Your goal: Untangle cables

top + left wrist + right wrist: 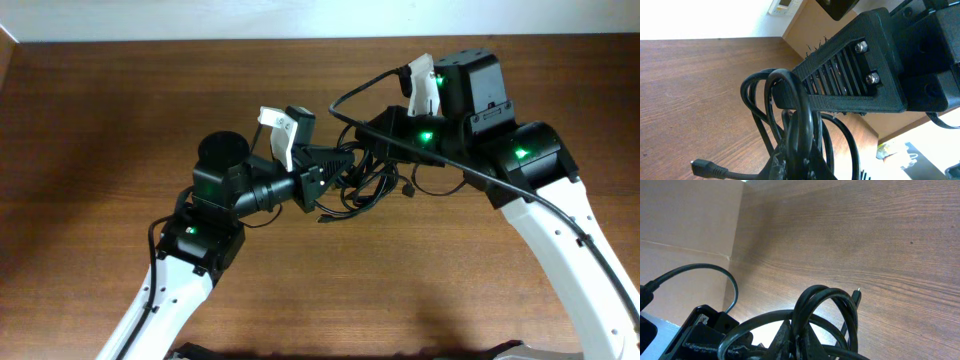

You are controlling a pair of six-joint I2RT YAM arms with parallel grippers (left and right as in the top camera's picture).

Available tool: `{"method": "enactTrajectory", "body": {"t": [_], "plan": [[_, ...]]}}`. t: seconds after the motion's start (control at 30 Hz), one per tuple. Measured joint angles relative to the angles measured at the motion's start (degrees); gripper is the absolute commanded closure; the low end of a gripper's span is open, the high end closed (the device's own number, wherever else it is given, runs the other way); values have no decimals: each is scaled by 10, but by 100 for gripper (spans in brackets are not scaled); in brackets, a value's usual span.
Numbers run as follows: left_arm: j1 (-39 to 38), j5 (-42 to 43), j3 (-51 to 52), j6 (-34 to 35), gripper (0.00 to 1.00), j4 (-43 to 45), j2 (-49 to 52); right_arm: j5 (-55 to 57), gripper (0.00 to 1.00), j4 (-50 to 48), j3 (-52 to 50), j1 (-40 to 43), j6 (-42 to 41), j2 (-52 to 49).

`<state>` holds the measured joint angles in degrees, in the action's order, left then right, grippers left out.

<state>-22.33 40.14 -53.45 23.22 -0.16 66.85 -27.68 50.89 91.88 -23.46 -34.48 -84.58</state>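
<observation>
The cables (372,183) are thin black cords bunched in a tangle at mid-table, between both arms. My left gripper (343,167) reaches in from the left and is shut on a few loops. In the left wrist view the cables (790,100) rise out of the shut left gripper (801,162), and a loose plug (702,168) hangs at the lower left. My right gripper (368,135) comes in from the right, just above the left one. In the right wrist view it (801,341) is shut on cable loops (827,300), with a small plug (856,294) sticking up behind them.
The wooden table (120,110) runs to a pale wall at the back. The right gripper's ribbed black body (855,70) fills the upper right of the left wrist view, very close. A thicker black arm wire (365,88) arcs above the tangle.
</observation>
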Motion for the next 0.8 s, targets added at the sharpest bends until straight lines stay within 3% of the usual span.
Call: {"method": "enactTrajectory", "body": {"t": [0.27, 0.43, 0.63, 0.73, 0.8], "plan": [[87, 12, -11, -14, 100, -134, -10, -103, 96, 6, -11, 30, 2, -14], [97, -2, -18, -130, 100, -222, -15, -203, 96, -103, -15, 50, 2, -16], [97, -3, -18, -223, 100, -245, -16, -235, 96, -119, -15, 50, -1, -16], [97, -15, -17, -237, 100, -244, -16, -234, 82, -93, -14, 50, 0, -16], [97, -28, -17, -239, 100, -242, -16, -189, 59, -18, -12, 51, 0, -15]]}}
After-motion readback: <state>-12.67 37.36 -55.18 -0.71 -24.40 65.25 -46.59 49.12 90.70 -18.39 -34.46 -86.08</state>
